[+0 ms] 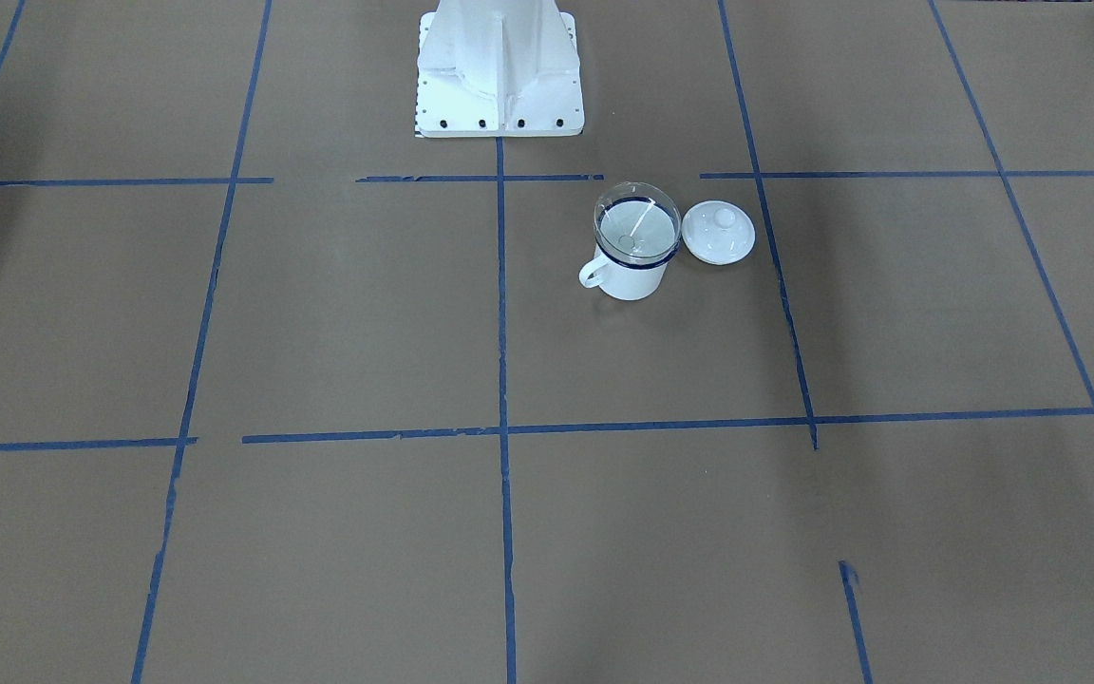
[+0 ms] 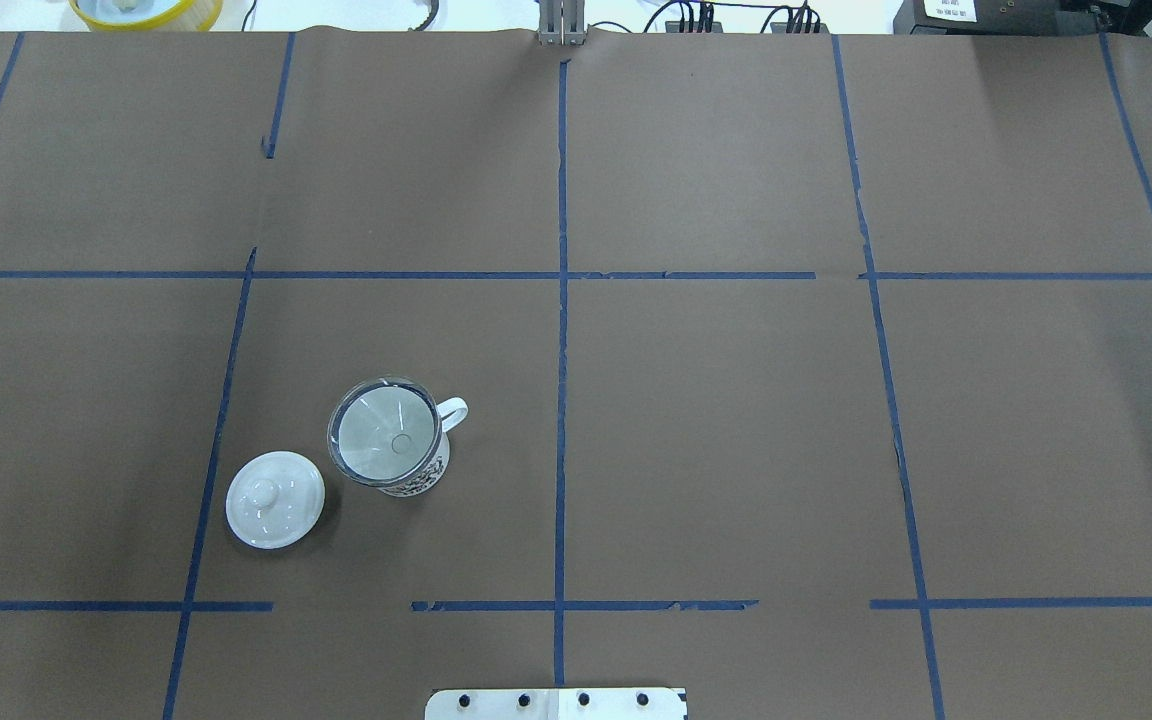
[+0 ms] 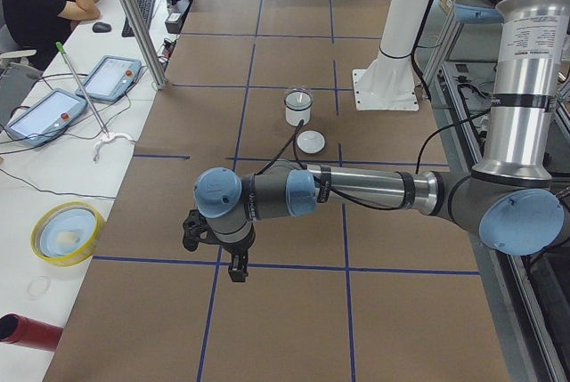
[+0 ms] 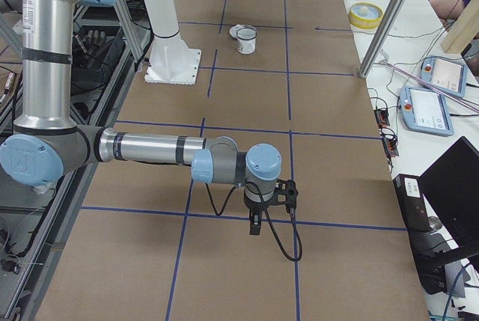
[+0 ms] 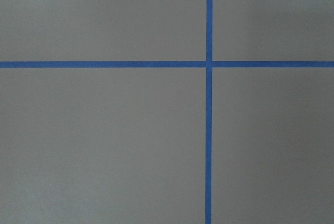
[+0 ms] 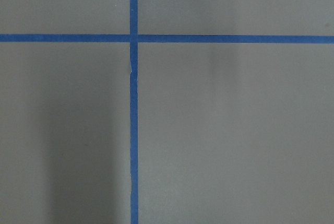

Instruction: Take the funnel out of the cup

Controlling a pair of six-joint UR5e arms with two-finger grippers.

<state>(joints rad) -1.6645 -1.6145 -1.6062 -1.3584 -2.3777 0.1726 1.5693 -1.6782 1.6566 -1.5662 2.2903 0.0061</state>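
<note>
Brown paper taped in blue squares covers your table (image 2: 736,420). Over its two ends your left claw (image 3: 236,273) and right claw (image 4: 256,227) hang empty, and you cannot tell how far open either is. The reach is not yet begun, by the look of it: the funnel (image 1: 637,223) sits in the cup (image 1: 631,280) on the left half, with the lid (image 1: 718,233) just beside it on the left claw's side and open paper all round, so come in from above and lift straight up.

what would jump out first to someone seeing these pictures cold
The white cup with the clear funnel sitting in its mouth stands on the robot's left half of the brown table, a white knobbed lid lying close beside it. After that, the blue tape grid, and the left arm and right arm reaching out high, far from the cup.
</note>
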